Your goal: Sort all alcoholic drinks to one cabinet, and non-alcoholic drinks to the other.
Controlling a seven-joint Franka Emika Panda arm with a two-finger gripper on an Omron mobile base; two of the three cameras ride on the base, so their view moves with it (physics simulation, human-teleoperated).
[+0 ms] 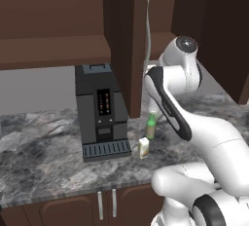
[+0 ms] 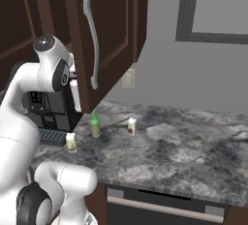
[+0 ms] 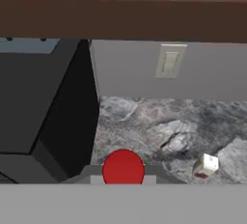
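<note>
The green bottle [image 1: 151,127] [image 2: 95,125] stands upright on the counter just right of the coffee machine. A cream carton [image 1: 144,147] [image 2: 71,142] stands in front of it. The white carton with a red mark [image 2: 131,126] [image 3: 204,165] is farther right. My gripper [image 1: 153,108] holds a white bottle, half hidden behind the narrower cabinet's open door [image 1: 127,40] [image 2: 109,30]. The white bottle's red cap sits low in the hand view. The wide cabinet's shelf [image 1: 53,49] runs at the upper left.
A black coffee machine [image 1: 101,113] [image 3: 43,102] stands close to the left of the bottle. The door's long silver handle [image 2: 92,44] juts out over my arm. A wall outlet [image 3: 169,61] sits behind the marbled counter [image 2: 184,156], which stretches bare to the right.
</note>
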